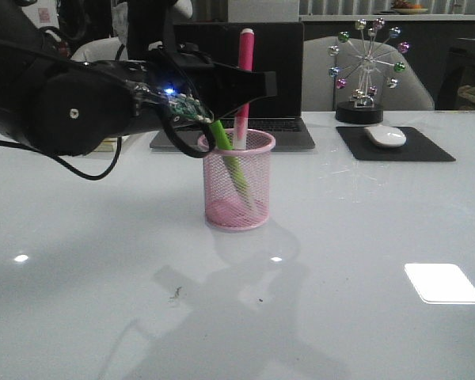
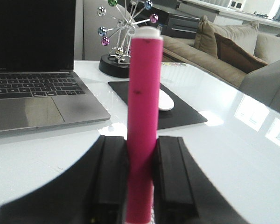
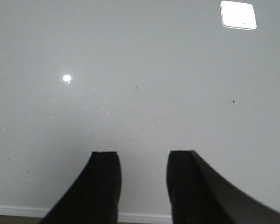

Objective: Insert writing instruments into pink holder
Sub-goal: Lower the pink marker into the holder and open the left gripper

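Firmly, the left hand [image 2: 141, 186] pinches the hot pink highlighter [image 2: 143, 116] upright, its lower end inside the pink mesh holder [image 1: 237, 180] on the white bench [image 1: 364, 261]. Beside it, 1 green highlighter [image 1: 231, 158] leans inside the holder. Over bare bench, the right hand [image 3: 143, 186] hangs spread.

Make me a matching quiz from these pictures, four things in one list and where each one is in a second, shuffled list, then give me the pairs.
Things:
1. pink marker
2. green marker
3. mouse
4. right pincer

Places:
A. on the black pad
B. leaning inside the pink holder, held by nothing
C. clamped upright in the left pincer, lower end in the holder
D. open above bare white table

Pairs: 1-C, 2-B, 3-A, 4-D
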